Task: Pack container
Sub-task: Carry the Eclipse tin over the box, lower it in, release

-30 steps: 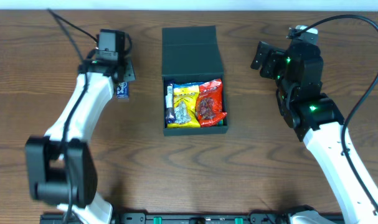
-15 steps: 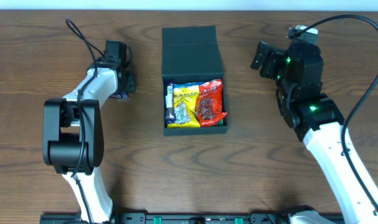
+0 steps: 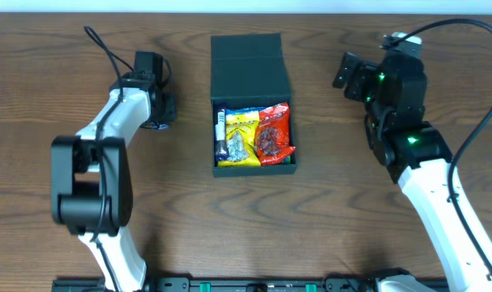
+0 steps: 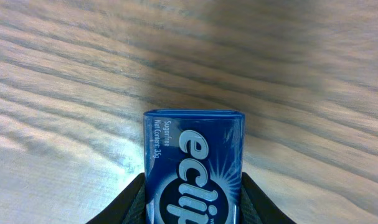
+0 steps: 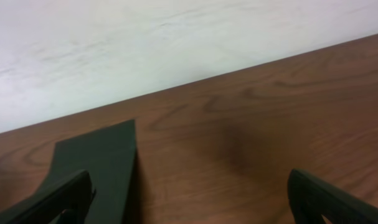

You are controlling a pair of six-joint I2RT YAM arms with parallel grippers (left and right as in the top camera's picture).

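The dark green container (image 3: 254,169) stands open at the table's middle, with its flip lid (image 3: 250,63) laid back. Inside lie a yellow packet (image 3: 239,136), a red packet (image 3: 274,134) and a slim white-and-blue item (image 3: 220,131). My left gripper (image 3: 153,112) is left of the container, down at the table. In the left wrist view its fingers (image 4: 192,202) press both sides of a blue Eclipse gum pack (image 4: 193,152). My right gripper (image 3: 351,75) is open and empty to the right of the lid. The lid's edge shows in the right wrist view (image 5: 101,168).
Bare brown wood table (image 3: 181,203) lies around the container. A pale wall (image 5: 176,37) runs behind the table's far edge. Cables trail from both arms at the back corners.
My left arm has folded in and its gripper has come down over the gum pack, which lay visible beside it before. My right gripper has shifted slightly right.
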